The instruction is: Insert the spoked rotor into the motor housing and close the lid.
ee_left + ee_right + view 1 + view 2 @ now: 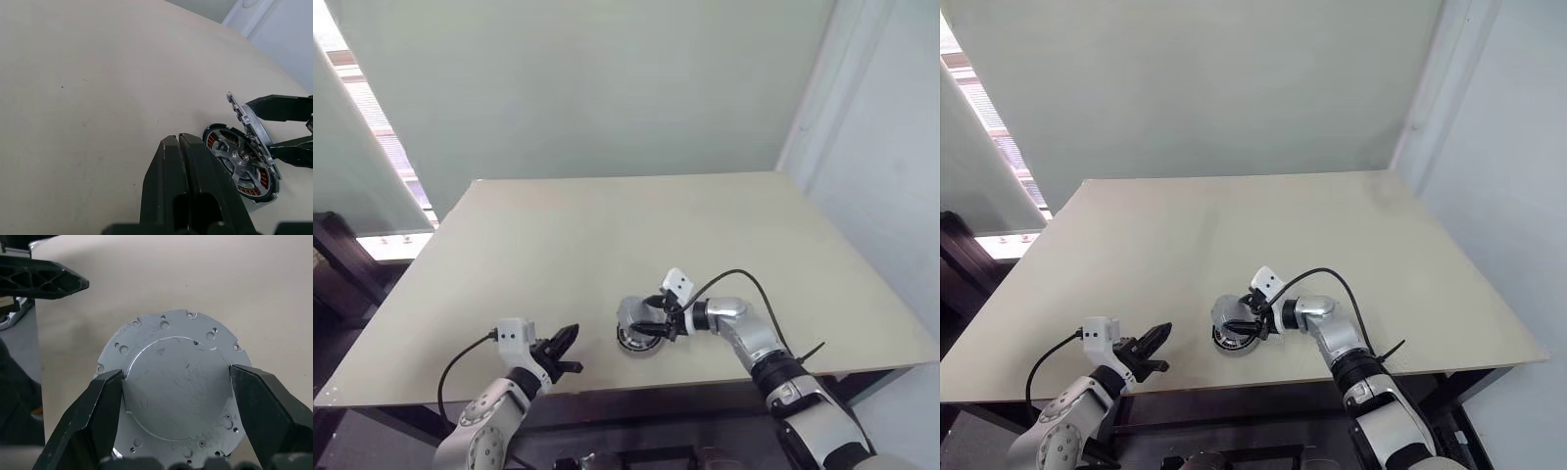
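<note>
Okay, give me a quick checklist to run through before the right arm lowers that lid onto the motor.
1. Spoked rotor seated in the motor housing: ok, spokes lie over the copper windings.
2. Lid between the fingers of the right gripper: ok, a finger at each edge.
3. Lid level with the housing: not ok, it stands tilted on edge above the rotor.
4. Lid centred over the housing: cannot tell.
5. Left gripper out of the way: ok, shut and apart from the motor.
6. Table around the housing free: ok.

left tool (566,349) pinched closed, right tool (655,315) spread
</note>
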